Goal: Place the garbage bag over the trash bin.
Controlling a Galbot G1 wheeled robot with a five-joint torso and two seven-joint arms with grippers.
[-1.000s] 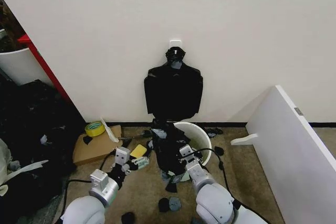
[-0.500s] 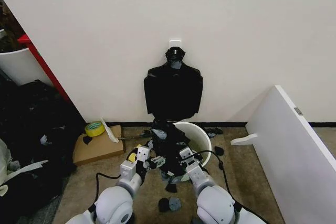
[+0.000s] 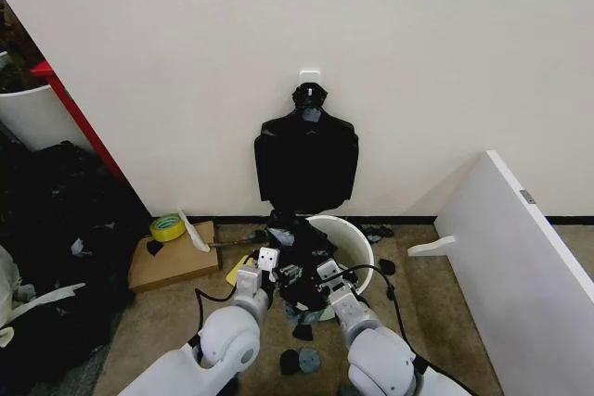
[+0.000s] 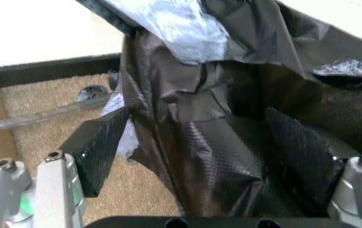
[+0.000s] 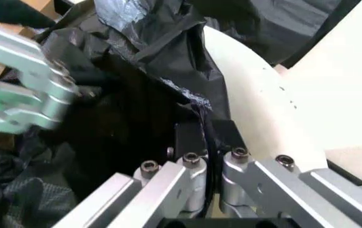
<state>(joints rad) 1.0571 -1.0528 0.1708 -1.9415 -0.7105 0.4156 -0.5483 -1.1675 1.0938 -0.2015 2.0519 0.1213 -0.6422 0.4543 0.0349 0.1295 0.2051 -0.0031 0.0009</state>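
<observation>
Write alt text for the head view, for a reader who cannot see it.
Two robot arms reach down to a black bag draped on the near rim of a white bin by the wall. The right gripper is shut on the bag; the left gripper has open jaws at it. A bundle of black bags hangs on the wall above.

Count of objects around the two grippers

One garbage bag (image 3: 295, 257) lies between the left gripper (image 3: 278, 271) and right gripper (image 3: 320, 277); one trash bin (image 3: 357, 246) stands just beside the right gripper; one hanging bundle of black bags (image 3: 306, 159), one tape roll (image 3: 167, 227), one cardboard piece (image 3: 172, 257), several floor scraps (image 3: 299, 360).
</observation>
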